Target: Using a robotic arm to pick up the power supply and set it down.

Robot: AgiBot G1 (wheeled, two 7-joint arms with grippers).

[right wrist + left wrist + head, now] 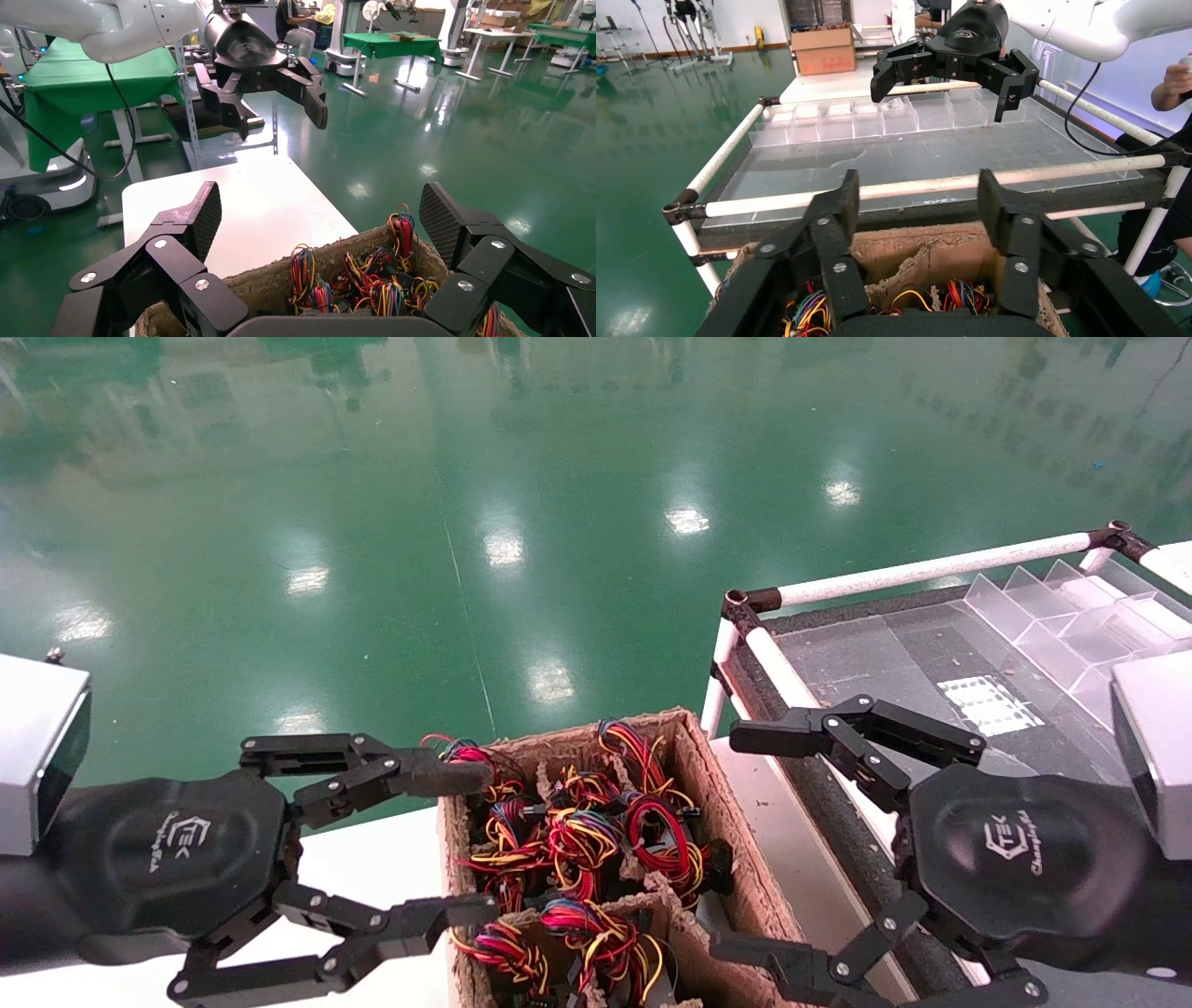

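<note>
Several power supplies lie packed in a brown pulp crate [694, 756]. Only their coiled red, yellow and blue wire bundles [582, 836] show; the metal bodies are hidden. My left gripper [470, 843] hovers open at the crate's left side, with one fingertip [456, 775] over the far left corner. My right gripper [736, 843] hovers open at the crate's right side. Neither holds anything. In the left wrist view the left gripper [916, 210] straddles the crate wall [926, 253] above the wires [965, 295]. In the right wrist view the right gripper [323, 225] frames the wires [379, 281].
The crate stands on a white table [372, 868]. To its right is a cart with a white tube rail [931, 565], a dark top and clear divider trays [1071, 617]. Shiny green floor [559, 477] lies beyond. A cardboard box [824, 50] sits far off.
</note>
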